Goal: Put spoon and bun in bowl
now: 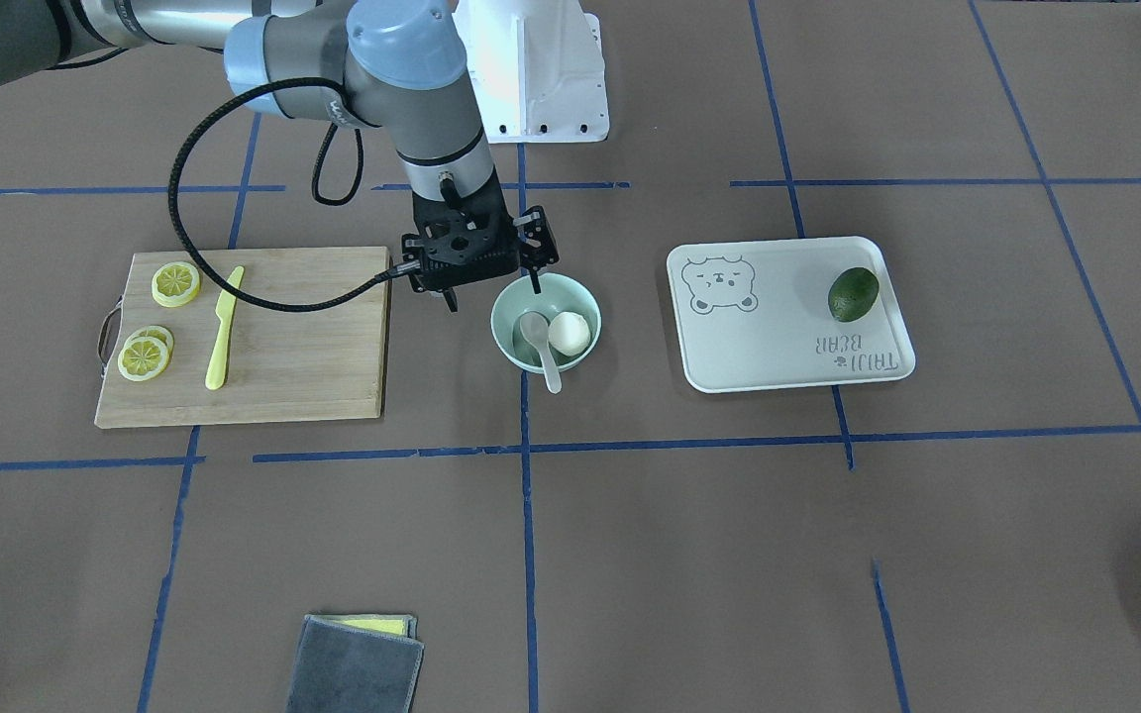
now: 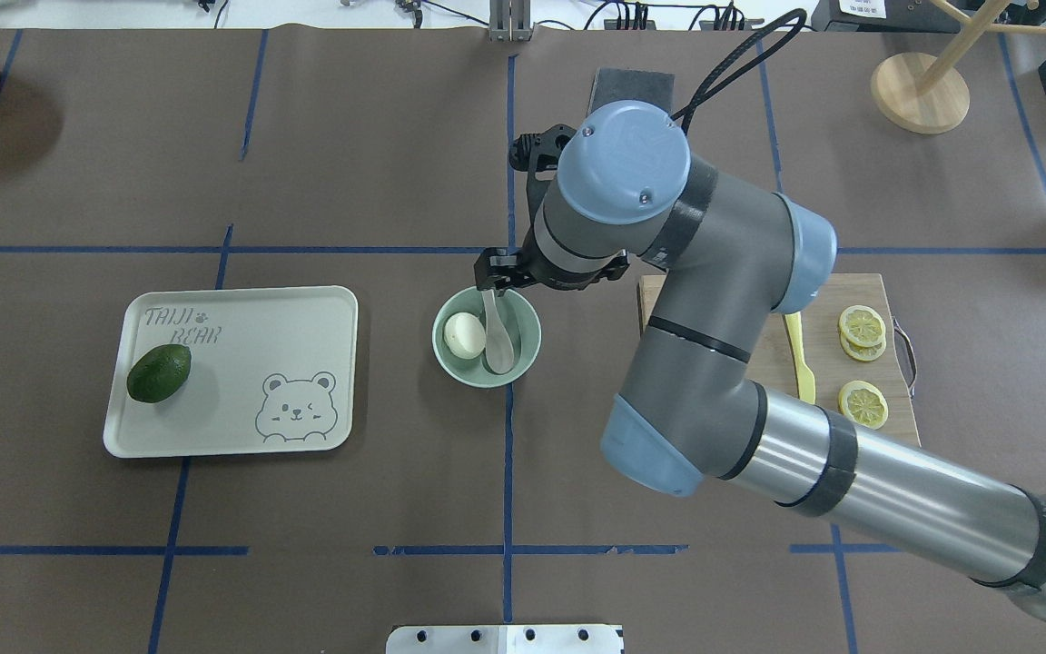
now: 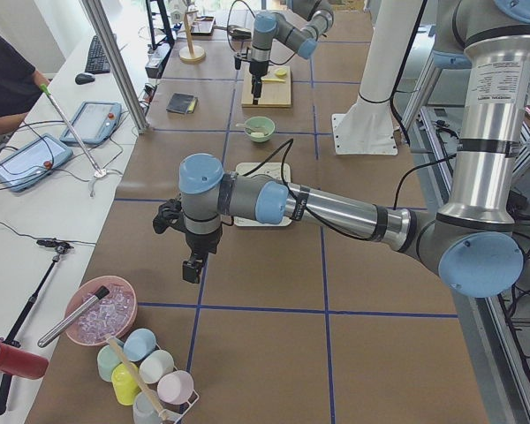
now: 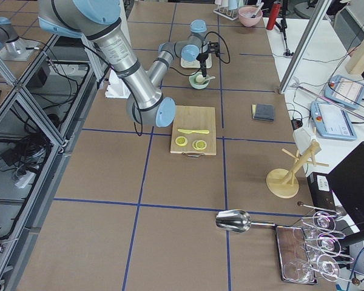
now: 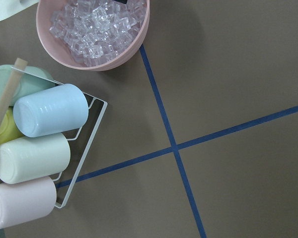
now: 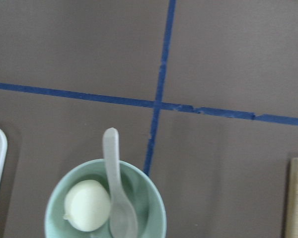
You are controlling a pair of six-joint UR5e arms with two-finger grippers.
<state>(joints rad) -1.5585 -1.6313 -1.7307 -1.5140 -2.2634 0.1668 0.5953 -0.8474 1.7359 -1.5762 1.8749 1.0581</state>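
Observation:
The pale mint-green bowl (image 1: 497, 327) stands at the table's middle. It also shows in the overhead view (image 2: 437, 341) and the right wrist view (image 6: 156, 201). The white bun (image 1: 570, 334) (image 2: 462, 334) (image 6: 87, 206) lies inside it. The white spoon (image 1: 543, 349) (image 2: 494, 331) (image 6: 113, 168) rests in it beside the bun, its handle sticking out over the rim away from the robot. My right gripper (image 1: 493, 290) hangs above and beside the bowl, open and empty. My left gripper (image 3: 190, 265) shows only in the exterior left view, far from the bowl; it is open.
A wooden cutting board (image 1: 303, 337) with lemon slices (image 1: 176, 283) and a yellow knife (image 1: 224, 327) lies beside the bowl. A white bear tray (image 1: 778, 327) holds an avocado (image 1: 853, 294). A grey cloth (image 1: 358, 663) lies further out. A pink ice bowl (image 5: 134, 44) and cup rack (image 5: 84, 144) are under the left wrist.

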